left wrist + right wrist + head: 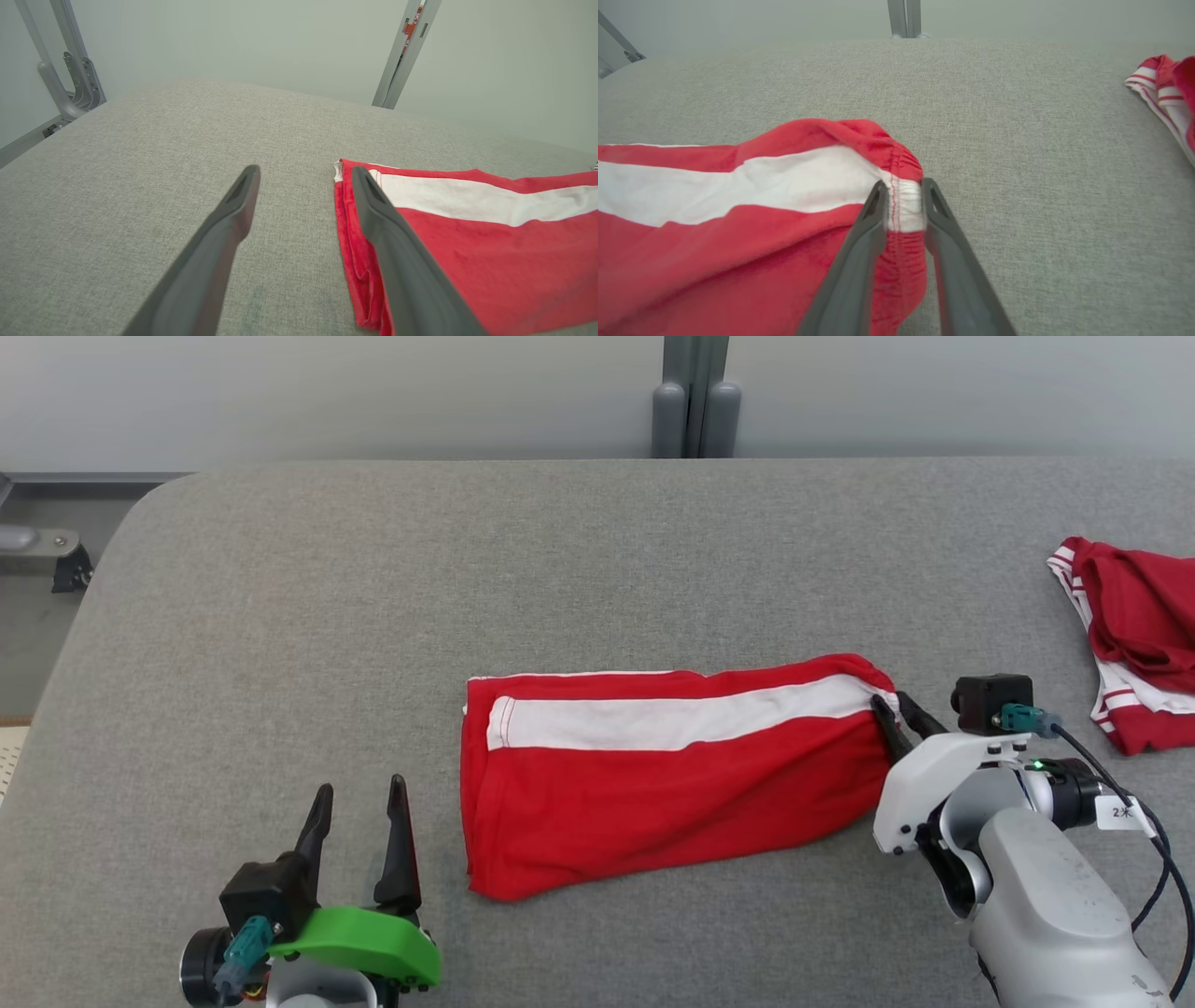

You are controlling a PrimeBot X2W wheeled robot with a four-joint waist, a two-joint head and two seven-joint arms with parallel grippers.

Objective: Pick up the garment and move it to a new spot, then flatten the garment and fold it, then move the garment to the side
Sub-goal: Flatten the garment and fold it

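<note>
- Right claw (903, 186) was closed on the garment (653, 784). Both fingers (859, 252) pinched the gathered waistband (906, 205), right where the white stripe (672, 721) ended.
- Cloth sat between the two tips and touched both. A raised red fold humped up just past the tips, on their left.
- From that claw the rest of the garment ran off to the robot's left, lying mostly flat on the grey tabletop (467, 569).
- Left claw (360, 786) was wide open with nothing between its fingers, low over bare tabletop.
- Garment's other end lay just to the right of the left claw. Head view showed a strip of tabletop between its right finger and the cloth edge, so no contact.
- A second red-and-white garment (1144, 625) lay bunched to the right of the right claw and further out, well apart from the gripped one.
</note>
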